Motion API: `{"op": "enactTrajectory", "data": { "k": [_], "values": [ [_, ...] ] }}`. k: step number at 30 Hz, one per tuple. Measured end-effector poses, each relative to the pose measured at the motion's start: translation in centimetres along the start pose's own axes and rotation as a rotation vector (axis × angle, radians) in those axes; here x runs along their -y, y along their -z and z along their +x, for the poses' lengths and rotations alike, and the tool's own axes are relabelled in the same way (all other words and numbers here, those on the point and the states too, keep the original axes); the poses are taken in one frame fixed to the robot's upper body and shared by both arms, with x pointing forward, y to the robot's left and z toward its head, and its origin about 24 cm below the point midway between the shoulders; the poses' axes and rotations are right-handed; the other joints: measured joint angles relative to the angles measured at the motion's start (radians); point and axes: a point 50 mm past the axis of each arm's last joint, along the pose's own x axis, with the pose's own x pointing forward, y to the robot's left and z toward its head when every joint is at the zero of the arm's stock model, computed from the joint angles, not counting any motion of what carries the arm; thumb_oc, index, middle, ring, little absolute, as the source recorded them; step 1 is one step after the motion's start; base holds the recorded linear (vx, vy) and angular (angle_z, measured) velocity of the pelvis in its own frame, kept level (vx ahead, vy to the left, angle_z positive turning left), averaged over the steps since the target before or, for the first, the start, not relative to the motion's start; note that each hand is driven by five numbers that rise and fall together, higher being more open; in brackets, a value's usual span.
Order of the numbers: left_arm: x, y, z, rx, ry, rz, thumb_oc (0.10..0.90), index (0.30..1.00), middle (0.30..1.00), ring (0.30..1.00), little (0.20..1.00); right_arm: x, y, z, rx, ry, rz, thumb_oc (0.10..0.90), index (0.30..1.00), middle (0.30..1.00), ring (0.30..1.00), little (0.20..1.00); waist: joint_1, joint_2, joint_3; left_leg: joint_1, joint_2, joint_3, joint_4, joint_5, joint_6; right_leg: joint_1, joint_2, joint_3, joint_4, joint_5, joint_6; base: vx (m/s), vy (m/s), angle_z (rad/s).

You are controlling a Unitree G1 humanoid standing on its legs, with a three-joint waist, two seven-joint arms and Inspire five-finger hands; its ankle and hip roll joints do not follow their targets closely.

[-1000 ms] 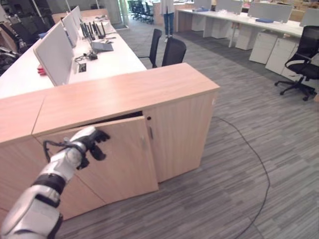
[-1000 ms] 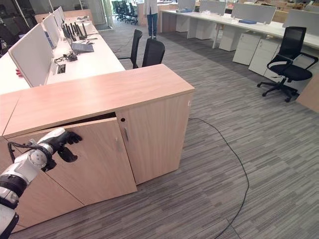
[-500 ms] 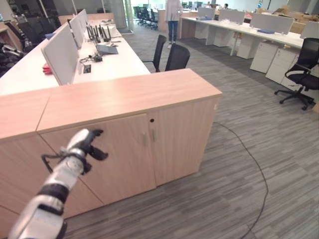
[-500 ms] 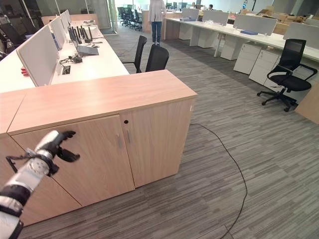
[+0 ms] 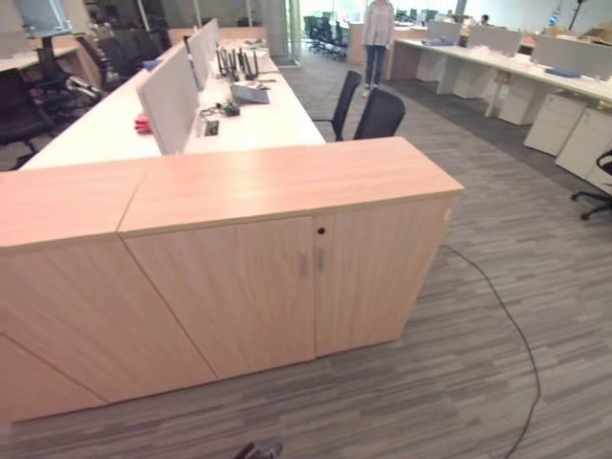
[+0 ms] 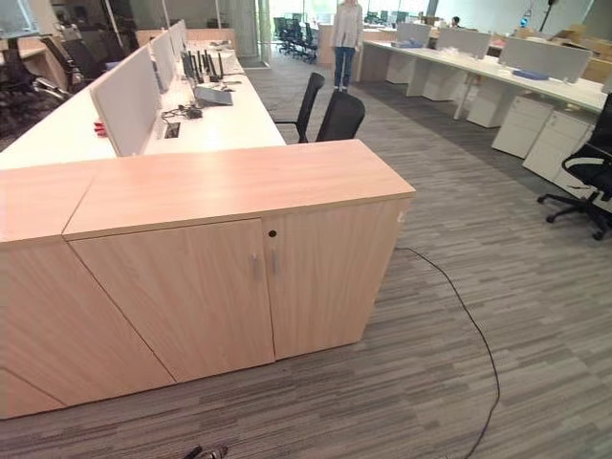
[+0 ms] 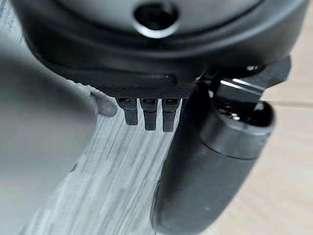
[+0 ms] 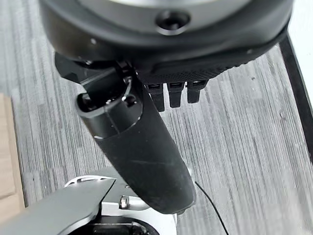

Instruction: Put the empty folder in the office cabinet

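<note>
Grey striped carpet (image 5: 459,382) spreads across the whole office floor. Behind, a long white desk (image 5: 258,124) runs away from us, with a screen panel (image 5: 170,96) standing along its middle and more white desks (image 6: 478,67) off to the right. Front and centre stands the cabinet (image 5: 287,182), light wood, bare top, butted against a second, matching unit (image 5: 57,206) on its left. Both of its doors are flush and closed: left door (image 5: 229,287), right door (image 5: 368,277). Where the folder is, I cannot tell; the cabinet front is closed.

Two black chairs (image 5: 380,113) stand just beyond the cabinet's far right corner, another black chair (image 6: 593,158) well off to the right. A person (image 5: 377,38) stands far back in the aisle.

The left hand (image 7: 156,54) hangs above the carpet, thumb out, fingers (image 7: 149,115) straight and relaxed, holding nothing. The right hand (image 8: 166,44) is the same: thumb extended, fingers (image 8: 175,95) loose, empty.

Small stuff: two slim handles (image 5: 310,263) meet at the door seam, a keyhole (image 5: 320,230) just above them, and a small red object (image 5: 142,122) on the desk.
</note>
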Motion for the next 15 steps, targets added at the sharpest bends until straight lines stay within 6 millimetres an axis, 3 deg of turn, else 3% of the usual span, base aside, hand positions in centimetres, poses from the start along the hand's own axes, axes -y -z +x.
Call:
{"op": "enactTrajectory", "data": {
  "k": [4,8,12,15],
  "values": [
    [-0.7,-0.6,0.1,0.016,-0.084,0.221,0.8,0.9,0.9,0.9,0.9,-0.2,-0.1,0.0,0.008,0.012,-0.033,0.8,0.9,0.9,0.9,0.9,-0.003,-0.007,-0.003,-0.012,-0.001,-0.022,0.0,0.005,-0.006,-0.004,0.0,-0.022,0.0,-0.003,-0.004,-0.02,-0.038,0.13],
    [-3.1,0.4,-0.1,-0.098,-0.179,0.373,0.8,0.9,0.9,0.9,0.9,-0.1,-1.0,0.0,0.029,0.026,-0.057,0.8,0.9,0.9,0.9,0.9,0.01,-0.019,-0.005,-0.02,0.0,-0.041,0.0,0.008,-0.007,-0.006,0.001,-0.046,0.0,-0.004,-0.004,-0.02,-0.022,0.14],
    [-5.2,1.0,-0.9,-0.132,-0.206,0.405,0.8,0.9,0.9,0.9,0.9,0.0,-1.6,0.0,0.057,0.029,-0.059,0.8,0.9,0.9,0.9,0.9,0.026,-0.033,-0.008,-0.03,-0.001,-0.05,0.002,0.017,-0.007,-0.011,0.001,-0.05,0.0,-0.007,0.001,-0.01,-0.014,0.11],
    [-5.6,1.4,-1.1,-0.143,-0.214,0.41,0.8,0.9,0.9,0.9,0.9,0.0,-2.1,0.0,0.072,0.031,-0.09,0.8,0.9,0.9,0.9,0.9,0.026,-0.032,-0.005,-0.03,-0.005,-0.05,0.001,0.017,-0.003,-0.01,-0.002,-0.052,0.0,-0.008,0.002,0.0,0.0,0.0]
  ]
}}
